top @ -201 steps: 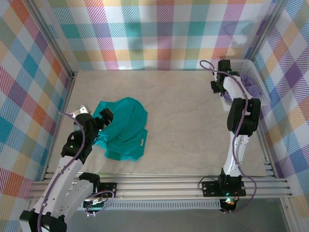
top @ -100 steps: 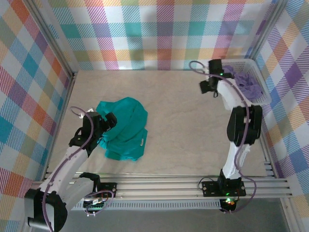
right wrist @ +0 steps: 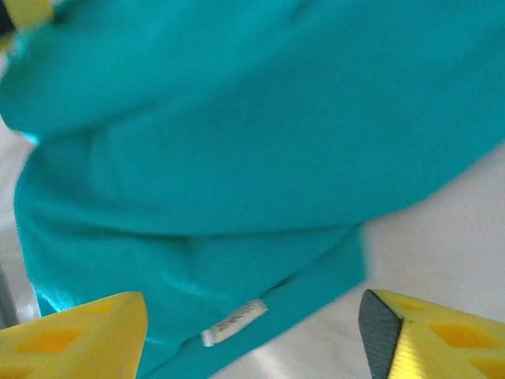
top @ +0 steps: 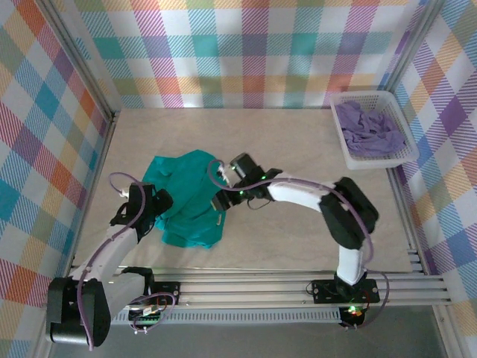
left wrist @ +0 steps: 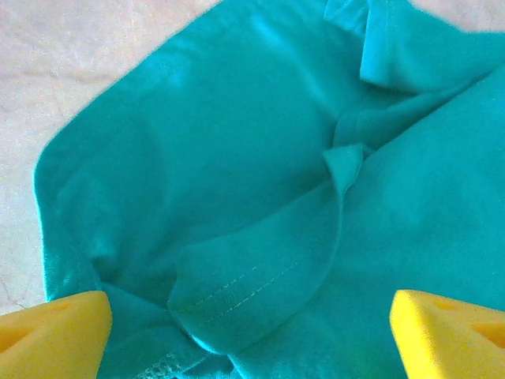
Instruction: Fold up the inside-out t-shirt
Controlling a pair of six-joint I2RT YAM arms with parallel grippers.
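The shirt (top: 186, 198) is lying crumpled on the tabletop's (top: 298, 224) left. The left hand (left wrist: 252, 328) and right hand (right wrist: 252, 335) are hovering over it, both gaping wide and gripping nothing.

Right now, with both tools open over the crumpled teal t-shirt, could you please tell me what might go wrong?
1. The t-shirt lies bunched, with a folded seam flap under the open left tool. Closing here would probably pinch several layers rather than one edge.
2. The open right tool hovers at the hem by the small tag, close to the left tool. Opposing pulls could twist the cloth further.
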